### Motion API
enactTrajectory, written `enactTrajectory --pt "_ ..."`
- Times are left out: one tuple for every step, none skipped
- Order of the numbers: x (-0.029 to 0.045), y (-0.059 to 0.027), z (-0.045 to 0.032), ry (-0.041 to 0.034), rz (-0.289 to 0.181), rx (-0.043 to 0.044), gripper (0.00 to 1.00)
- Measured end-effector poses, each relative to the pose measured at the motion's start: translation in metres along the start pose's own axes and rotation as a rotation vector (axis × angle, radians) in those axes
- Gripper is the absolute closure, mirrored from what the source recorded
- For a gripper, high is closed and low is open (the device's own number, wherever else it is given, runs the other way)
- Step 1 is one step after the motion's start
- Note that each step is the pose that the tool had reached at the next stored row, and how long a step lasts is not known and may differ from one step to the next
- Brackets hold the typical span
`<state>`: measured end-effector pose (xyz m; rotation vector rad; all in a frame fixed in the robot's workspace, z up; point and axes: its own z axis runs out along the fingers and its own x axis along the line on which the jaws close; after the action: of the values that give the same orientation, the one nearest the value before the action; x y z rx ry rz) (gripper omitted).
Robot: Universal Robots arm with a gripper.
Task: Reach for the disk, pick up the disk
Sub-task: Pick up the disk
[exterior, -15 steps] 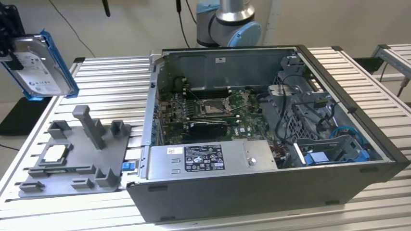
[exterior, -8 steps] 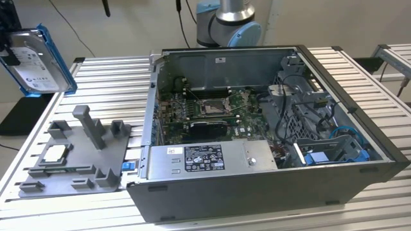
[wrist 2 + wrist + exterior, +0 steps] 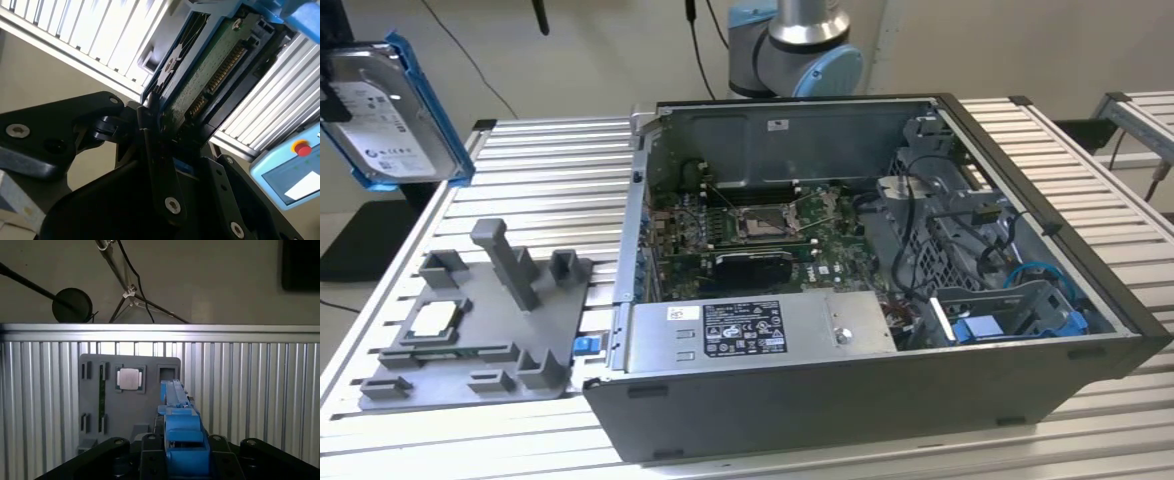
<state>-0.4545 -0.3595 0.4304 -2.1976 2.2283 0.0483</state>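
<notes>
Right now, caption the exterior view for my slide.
The disk held above the grey tray, beside the open computer case.

Disk (image 3: 384,105): silver-grey, white label, blue frame. Gripper (image 3: 172,127): black. Table (image 3: 547,160): ribbed silver slats. Fixture (image 3: 480,305): grey.

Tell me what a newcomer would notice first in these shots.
The blue-framed disk hangs at the exterior view's upper left, held up off the slatted table and clamped in the gripper. The open computer case dominates the exterior view's middle, motherboard exposed. A grey fixture plate lies on the table beside it.
</notes>
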Motion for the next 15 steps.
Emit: enactTrajectory --pt "0.0000 0.0000 -0.0014 -0.0001 0.000 0.0001 1.00" --pt "-0.0001 0.0001 -0.0030 -0.0001 -0.001 0.0001 1.00" --pt "-0.0001 0.0001 -0.0046 0.0000 -0.001 0.0000 1.00" --pt "-0.0002 0.0001 -0.0061 0.0000 -0.002 -0.0001 1.00" --pt "-0.0002 0.0001 -0.0076 0.0000 -0.002 -0.0001 1.00" --pt "-0.0003 0.0001 -0.0093 0.0000 -0.003 -0.0001 1.00" --pt "-0.0003 0.0002 -0.0110 0.0000 -0.004 -0.0001 1.00" --pt "-0.0004 0.0002 -0.0128 0.0000 -0.004 -0.0001 1.00" --pt "-0.0005 0.0002 -0.0146 0.0000 -0.005 -0.0001 1.00" --pt "-0.0005 0.0002 -0.0165 0.0000 -0.005 -0.0001 1.00" --pt "-0.0006 0.0003 -0.0186 0.0001 -0.006 -0.0001 1.00" --pt "-0.0006 0.0003 -0.0206 0.0001 -0.006 -0.0002 1.00" --pt "-0.0007 0.0003 -0.0225 0.0000 -0.006 -0.0001 1.00" --pt "-0.0008 0.0004 -0.0246 0.0001 -0.007 -0.0002 1.00" --pt "-0.0008 0.0004 -0.0269 0.0001 -0.007 -0.0002 1.00"
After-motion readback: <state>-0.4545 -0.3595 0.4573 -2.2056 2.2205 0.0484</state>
